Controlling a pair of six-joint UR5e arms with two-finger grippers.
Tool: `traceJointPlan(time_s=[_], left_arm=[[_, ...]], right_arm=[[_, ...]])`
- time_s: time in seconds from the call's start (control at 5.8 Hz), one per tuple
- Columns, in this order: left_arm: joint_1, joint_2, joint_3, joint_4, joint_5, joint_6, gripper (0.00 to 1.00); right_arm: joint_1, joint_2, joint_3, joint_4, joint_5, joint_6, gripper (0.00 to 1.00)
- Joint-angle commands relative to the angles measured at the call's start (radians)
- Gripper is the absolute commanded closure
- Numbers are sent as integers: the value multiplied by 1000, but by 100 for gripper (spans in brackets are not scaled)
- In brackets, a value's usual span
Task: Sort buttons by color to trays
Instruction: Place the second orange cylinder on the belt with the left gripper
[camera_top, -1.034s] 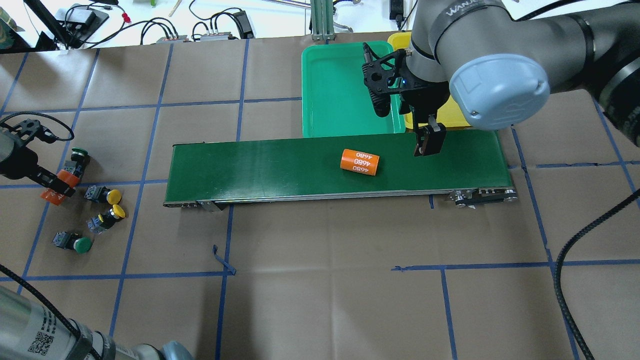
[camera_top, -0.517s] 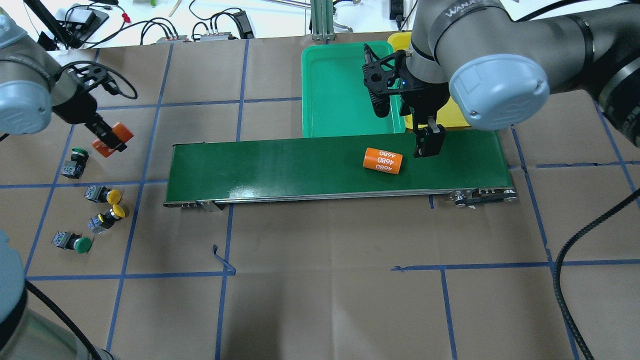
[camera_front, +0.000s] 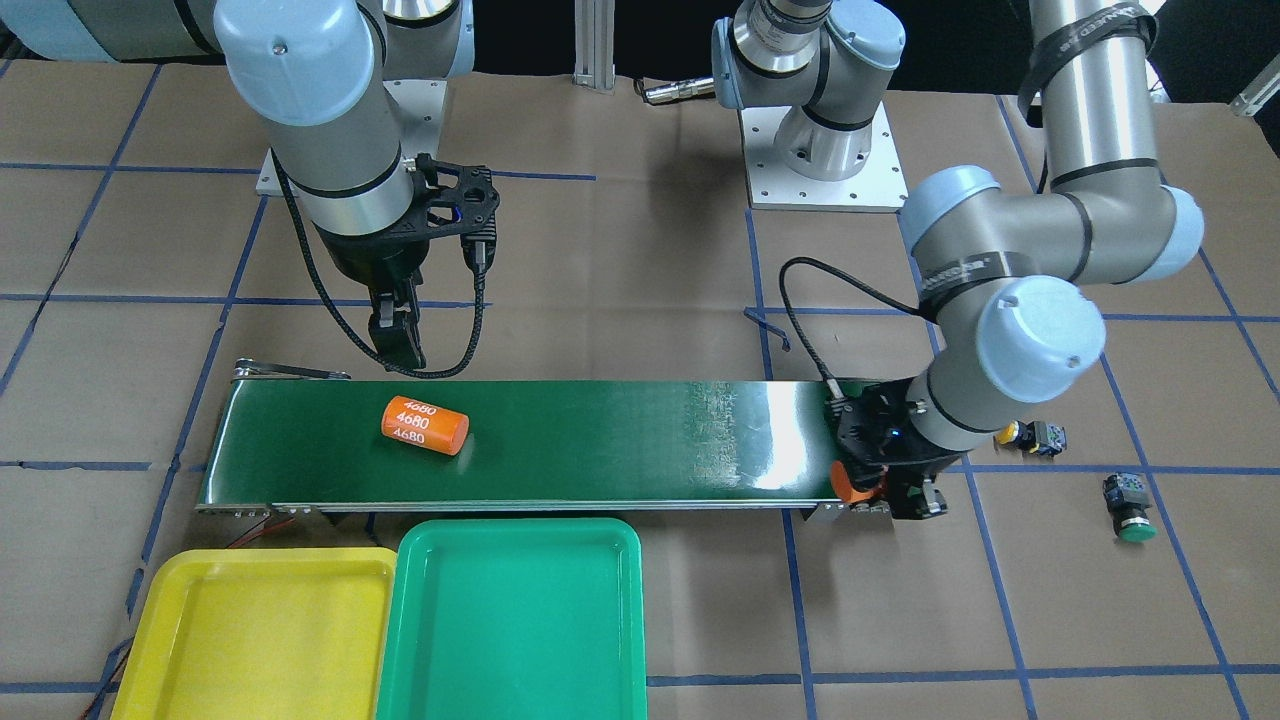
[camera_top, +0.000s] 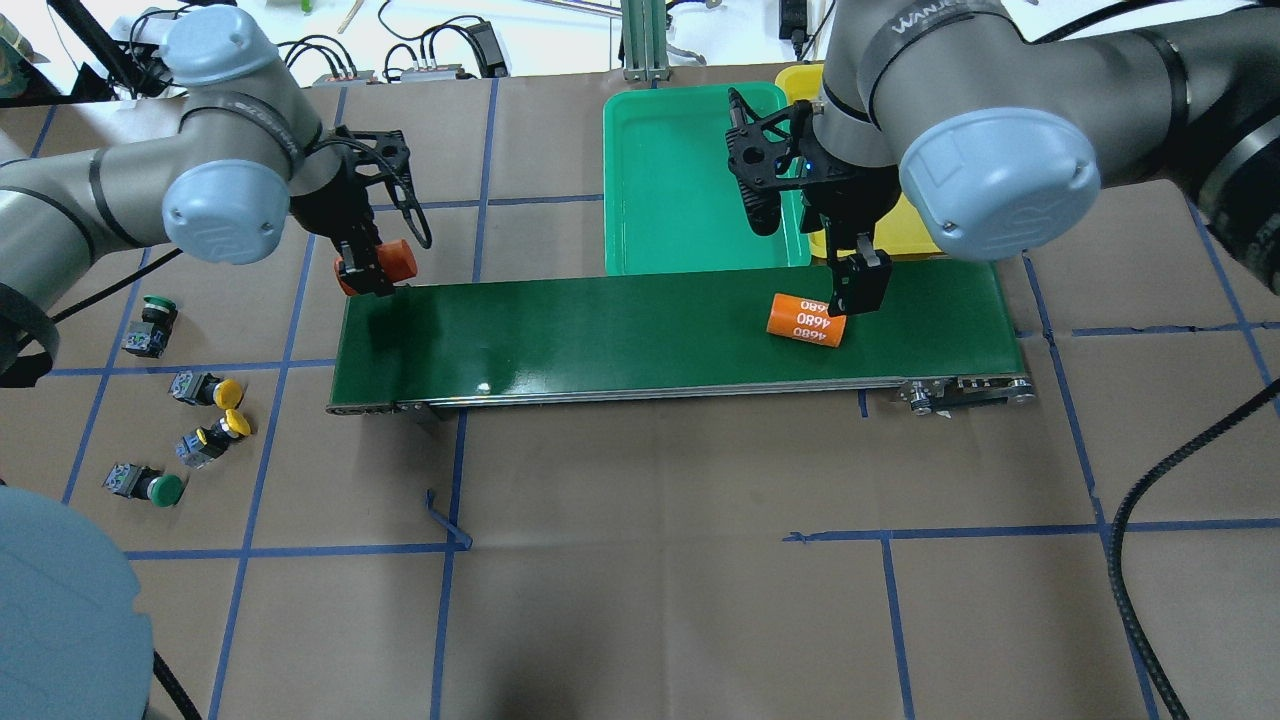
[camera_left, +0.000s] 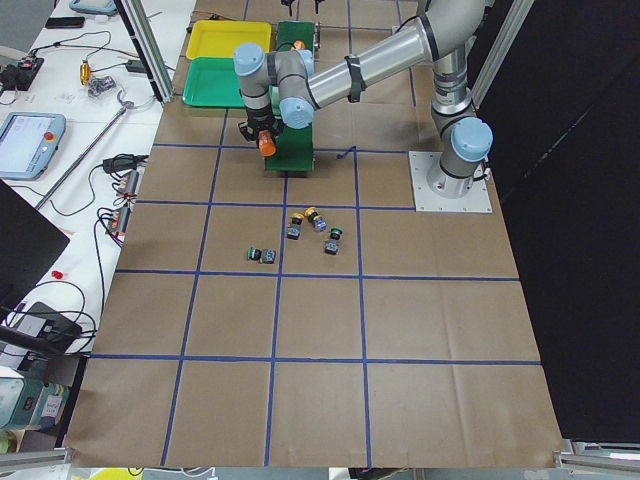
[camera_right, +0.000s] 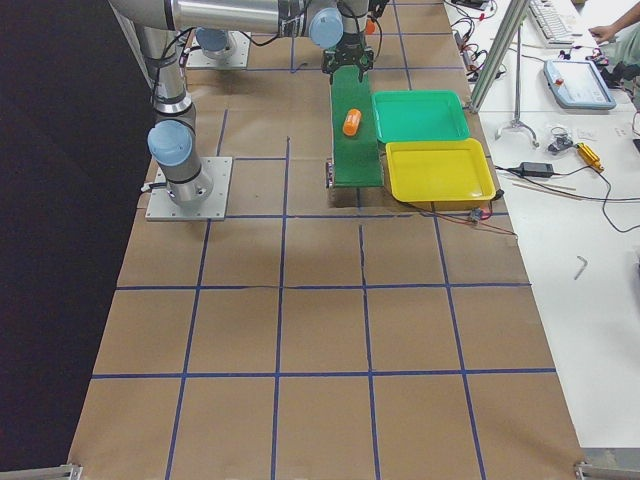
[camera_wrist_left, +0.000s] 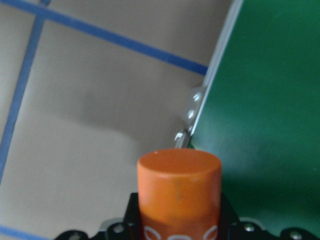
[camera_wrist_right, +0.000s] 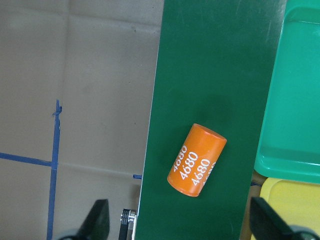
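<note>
Four buttons lie on the paper at the left: a green one (camera_top: 150, 325), two yellow ones (camera_top: 205, 388) (camera_top: 213, 435) and a green one (camera_top: 145, 485). The green tray (camera_top: 680, 180) and the yellow tray (camera_top: 900, 232) stand empty behind the belt's right end; the right arm hides most of the yellow tray. My left gripper (camera_top: 372, 268) is shut on an orange "4680" cylinder (camera_wrist_left: 179, 187) above the belt's left end. My right gripper (camera_top: 858, 285) is open and empty above the belt's right part, just right of a second orange cylinder (camera_top: 806, 320).
The long dark green conveyor belt (camera_top: 600, 335) crosses the table's middle between buttons and trays. The second cylinder lies on its side on it (camera_wrist_right: 196, 160). Cables and equipment line the far table edge (camera_top: 330, 55). A loose curl of blue tape (camera_top: 445, 520) sticks up.
My left arm has carried the orange cylinder from beside the buttons up and right to the belt's left end. The cylinder on the belt has moved right, up to my still right gripper.
</note>
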Motion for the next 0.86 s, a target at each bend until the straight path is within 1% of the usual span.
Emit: traceJointPlan(time_s=[0.0,0.17,0.34,0.52,0.69], left_arm=[[-73,39,-46,23,18,-4,98],[-79,62,-77,12,17,-15,94],[-82,81,-147,29,15,-15,89],[-82,84,-152,30,15,-20,88],[-82,79,-160,47,15,-24,50]], right_arm=[[1,-1,0,0,0,0,0],[-1,-1,0,0,0,0,0],[-1,-1,0,0,0,0,0],[1,-1,0,2,0,0,0],[-1,-1,0,2,0,0,0]])
